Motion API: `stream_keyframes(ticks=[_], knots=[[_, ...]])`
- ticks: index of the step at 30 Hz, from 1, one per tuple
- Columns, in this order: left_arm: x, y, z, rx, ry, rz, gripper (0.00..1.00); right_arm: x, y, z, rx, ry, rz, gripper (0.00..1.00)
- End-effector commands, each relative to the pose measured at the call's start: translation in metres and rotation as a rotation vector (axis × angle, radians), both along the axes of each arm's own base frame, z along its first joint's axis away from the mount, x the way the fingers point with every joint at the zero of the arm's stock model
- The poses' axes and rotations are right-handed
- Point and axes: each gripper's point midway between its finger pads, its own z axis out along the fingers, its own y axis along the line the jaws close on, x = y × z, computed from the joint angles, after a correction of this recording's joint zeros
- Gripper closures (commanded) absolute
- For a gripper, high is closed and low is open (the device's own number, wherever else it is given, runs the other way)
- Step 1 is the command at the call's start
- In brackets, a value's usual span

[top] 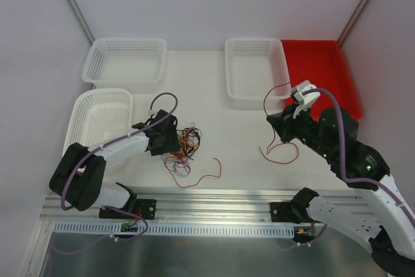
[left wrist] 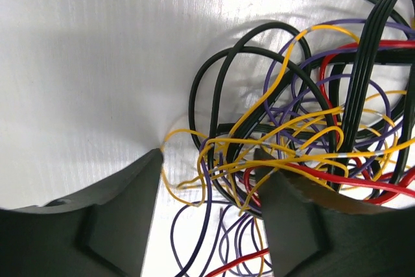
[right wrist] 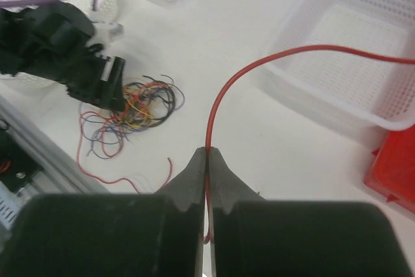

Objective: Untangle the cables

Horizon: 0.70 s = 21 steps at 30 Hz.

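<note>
The tangle of cables, thin red, yellow, black and purple wires, lies left of the table's middle. My left gripper is down at its left side. In the left wrist view the gripper is open, with yellow and purple loops of the tangle between its fingers. My right gripper is raised at the right, shut on a single red cable. In the right wrist view the gripper pinches that red cable, which arcs up towards a basket. Its lower end trails on the table.
Two white baskets stand at the back left. A third white basket stands at the back middle, beside a red tray. A loose red wire end trails in front of the tangle. A metal rail runs along the near edge.
</note>
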Motion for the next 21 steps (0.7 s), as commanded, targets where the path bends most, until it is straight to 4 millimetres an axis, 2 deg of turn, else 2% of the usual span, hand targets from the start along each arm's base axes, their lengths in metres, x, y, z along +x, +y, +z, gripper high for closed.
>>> stream_keyframes(ticks=[1,2,6,7,9,10,14,17,20,21], knots=[[-0.008,0.004,0.005,-0.017,0.014,0.010,0.37,0.028,-0.012,-0.048,-0.094,0.085,-0.164,0.99],[-0.008,0.003,0.010,-0.029,0.008,0.003,0.35,0.034,-0.016,-0.072,-0.124,0.120,-0.206,0.99],[-0.004,-0.002,0.042,-0.075,-0.064,-0.022,0.25,0.049,-0.034,-0.124,-0.157,0.220,-0.366,0.99],[-0.001,-0.003,0.050,-0.085,-0.086,-0.031,0.24,0.049,-0.038,-0.151,-0.195,0.276,-0.385,0.99],[-0.001,-0.006,0.067,-0.111,-0.127,-0.056,0.21,0.052,-0.045,-0.174,-0.187,0.345,-0.449,0.99],[0.002,-0.008,0.077,-0.126,-0.152,-0.061,0.20,0.050,-0.048,-0.199,-0.223,0.402,-0.471,0.99],[0.003,-0.011,0.111,-0.170,-0.243,-0.106,0.17,0.051,-0.052,-0.247,-0.240,0.533,-0.524,0.99],[0.002,-0.011,0.134,-0.190,-0.312,-0.143,0.16,0.053,-0.054,-0.273,-0.277,0.607,-0.550,0.99],[0.000,-0.009,0.153,-0.196,-0.380,-0.184,0.15,0.056,-0.057,-0.287,-0.309,0.648,-0.589,0.95],[-0.001,-0.007,0.158,-0.191,-0.406,-0.201,0.15,0.057,-0.060,-0.296,-0.340,0.669,-0.610,0.91]])
